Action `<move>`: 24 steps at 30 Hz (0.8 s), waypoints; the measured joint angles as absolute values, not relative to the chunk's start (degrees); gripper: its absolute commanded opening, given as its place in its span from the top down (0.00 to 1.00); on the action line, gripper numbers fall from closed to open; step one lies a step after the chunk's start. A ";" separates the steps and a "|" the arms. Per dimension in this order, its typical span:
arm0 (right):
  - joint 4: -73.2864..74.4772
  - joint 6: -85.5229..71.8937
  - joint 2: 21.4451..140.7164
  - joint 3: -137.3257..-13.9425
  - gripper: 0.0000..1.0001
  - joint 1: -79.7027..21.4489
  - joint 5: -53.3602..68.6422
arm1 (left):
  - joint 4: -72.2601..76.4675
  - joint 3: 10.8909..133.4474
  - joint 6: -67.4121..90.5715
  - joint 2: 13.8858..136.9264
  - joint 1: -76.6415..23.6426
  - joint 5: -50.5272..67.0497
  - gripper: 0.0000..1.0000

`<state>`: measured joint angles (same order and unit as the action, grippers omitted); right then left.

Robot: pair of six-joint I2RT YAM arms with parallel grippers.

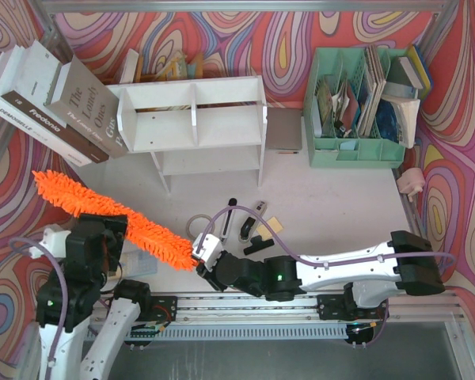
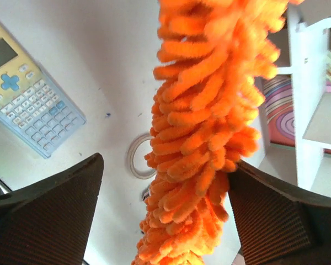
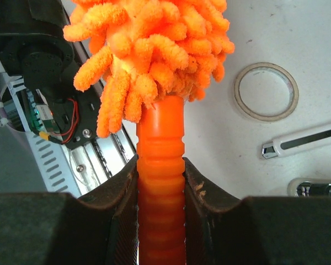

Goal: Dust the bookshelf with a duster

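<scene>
The long fluffy orange duster (image 1: 103, 212) slants above the table's near left, its shaggy head running up to the far left. My right gripper (image 1: 200, 258) is shut on its ribbed orange handle (image 3: 160, 165), which fills the gap between the dark pads (image 3: 121, 204). My left gripper (image 2: 165, 165) stands open around the middle of the duster (image 2: 204, 127); the strands brush the right finger (image 2: 270, 215) and stay apart from the left one. The white bookshelf (image 1: 194, 119) stands at the back centre, and its edge (image 2: 309, 83) shows in the left wrist view.
Big books (image 1: 55, 103) lean against the shelf's left side. A mint-green organizer (image 1: 356, 107) full of booklets stands at the back right. A calculator (image 2: 30, 110), a tape ring (image 3: 265, 91) and small tools (image 1: 249, 229) lie on the table in front of the shelf.
</scene>
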<state>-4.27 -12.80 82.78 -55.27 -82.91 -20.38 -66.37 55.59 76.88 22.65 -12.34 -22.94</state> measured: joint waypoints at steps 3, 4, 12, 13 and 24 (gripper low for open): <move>-3.51 -12.23 81.56 -54.68 1.00 -82.89 -20.78 | -67.96 59.07 75.64 22.61 -12.34 -25.45 0.10; -3.16 -11.99 81.10 -54.50 1.00 -82.91 -20.86 | -68.62 60.60 75.09 22.61 -12.34 -26.48 0.09; 0.64 -11.35 77.80 -53.12 1.00 -82.91 -21.06 | -72.47 71.92 67.09 22.52 -12.34 -34.96 0.02; 1.39 -11.33 77.25 -52.97 1.00 -82.91 -21.15 | -72.62 73.17 65.84 22.37 -12.34 -36.49 0.02; 7.31 -5.13 73.08 -53.98 1.00 -83.33 -26.65 | -69.23 71.00 53.06 10.81 -12.32 -48.05 0.02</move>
